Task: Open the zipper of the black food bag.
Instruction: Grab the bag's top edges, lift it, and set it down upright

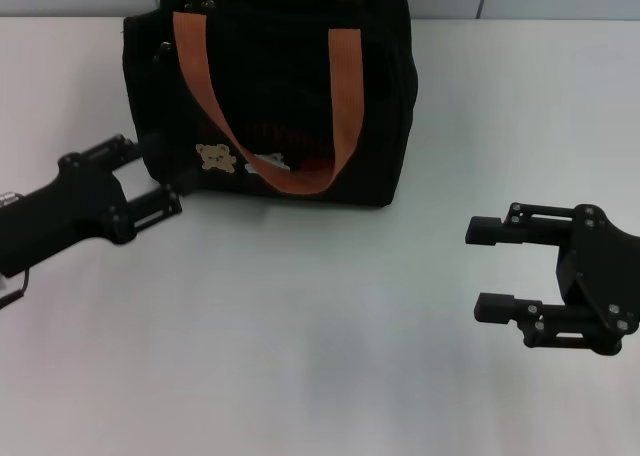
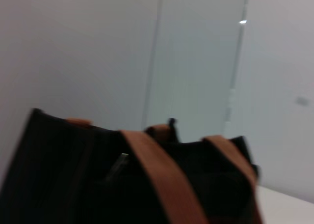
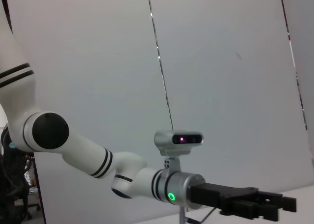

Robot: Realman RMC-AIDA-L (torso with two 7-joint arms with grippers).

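The black food bag (image 1: 270, 86) stands upright at the back of the white table, with orange-brown handles (image 1: 200, 86), a tan bear patch (image 1: 214, 157) and a white label (image 1: 268, 161) on its front. Its top runs past the picture's edge in the head view, so the zipper is hidden there. From the left wrist, the bag's top (image 2: 59, 170) fills the lower part, blurred, and a small grey tab (image 2: 119, 164) between the handles may be the zipper pull. My left gripper (image 1: 157, 173) is open at the bag's lower left corner. My right gripper (image 1: 474, 269) is open, well to the bag's right.
The white table (image 1: 320, 376) stretches bare in front of the bag and between the two arms. A pale wall stands behind the bag. The right wrist view shows the left arm's white links (image 3: 88, 157) and its black gripper (image 3: 255, 207) against that wall.
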